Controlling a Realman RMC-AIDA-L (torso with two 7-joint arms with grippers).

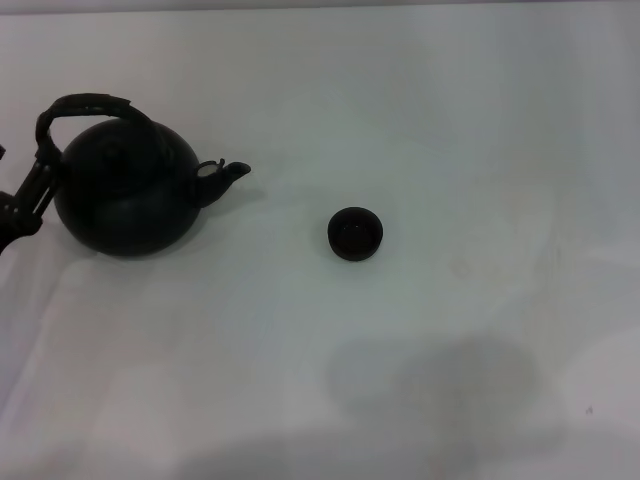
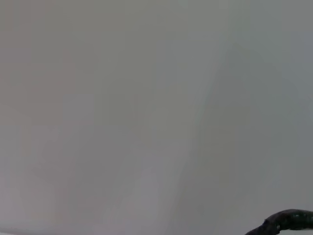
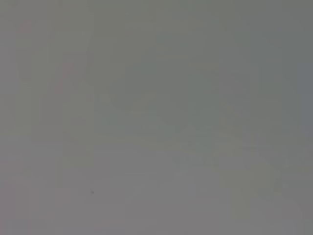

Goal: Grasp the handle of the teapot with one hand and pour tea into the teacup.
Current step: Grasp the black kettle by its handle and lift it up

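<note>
The matte black teapot [image 1: 125,195] stands upright on the white table [image 1: 450,130] at the left, its short spout [image 1: 225,175] pointing right toward the teacup. Its rough arched handle [image 1: 85,103] loops over the lid, leaning a little left. The small black teacup [image 1: 355,233] stands alone near the table's middle, well to the right of the spout. My left gripper [image 1: 38,180] reaches in from the left edge and is at the handle's left leg, beside the pot. A curved piece of the handle [image 2: 288,219] shows in the left wrist view. My right gripper is out of view.
Soft shadows [image 1: 440,380] lie on the table's front part. The right wrist view shows only plain grey surface.
</note>
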